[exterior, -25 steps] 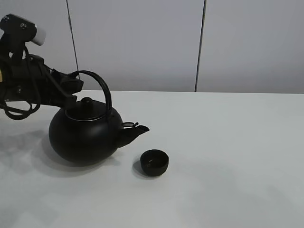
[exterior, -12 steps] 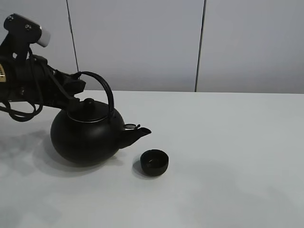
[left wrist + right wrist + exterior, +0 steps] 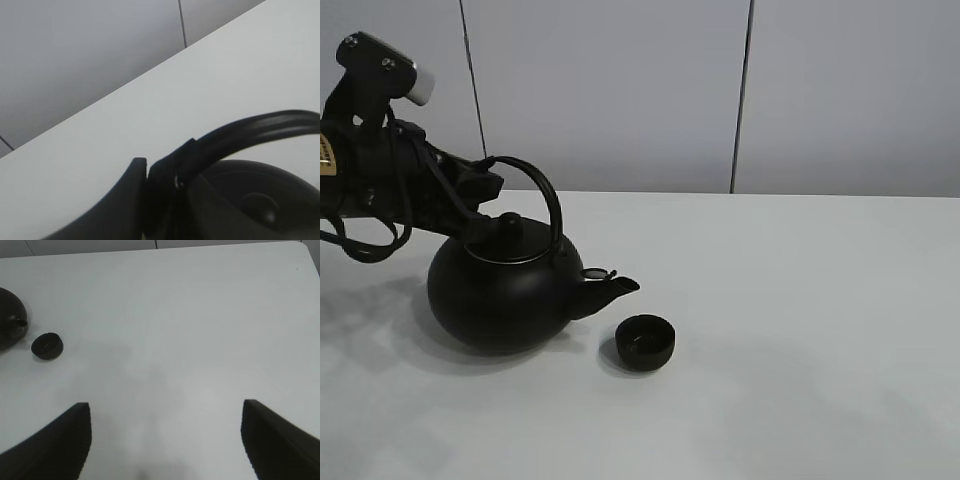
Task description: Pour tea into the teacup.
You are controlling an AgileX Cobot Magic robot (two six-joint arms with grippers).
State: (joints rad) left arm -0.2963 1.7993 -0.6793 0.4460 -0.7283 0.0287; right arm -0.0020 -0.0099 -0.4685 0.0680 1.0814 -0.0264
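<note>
A big round black kettle (image 3: 500,295) sits left of centre in the high view, tipped slightly but its spout (image 3: 615,288) still points slightly up, above the teacup. The small black teacup (image 3: 646,341) stands on the white table just right of the spout; it also shows in the right wrist view (image 3: 47,346). My left gripper (image 3: 480,180) is shut on the kettle's arched handle (image 3: 240,135). No stream of tea shows. My right gripper (image 3: 165,440) is open and empty, far from the cup, its dark fingers (image 3: 50,440) at the frame's lower edge.
The white table (image 3: 800,330) spreads to the right of the cup. A grey panelled wall (image 3: 620,90) stands behind the table's far edge. The kettle's edge (image 3: 9,320) shows at the side of the right wrist view.
My left gripper has shifted very slightly right with the handle. The kettle has moved slightly toward the cup and tipped a little, its spout now closer above the cup.
</note>
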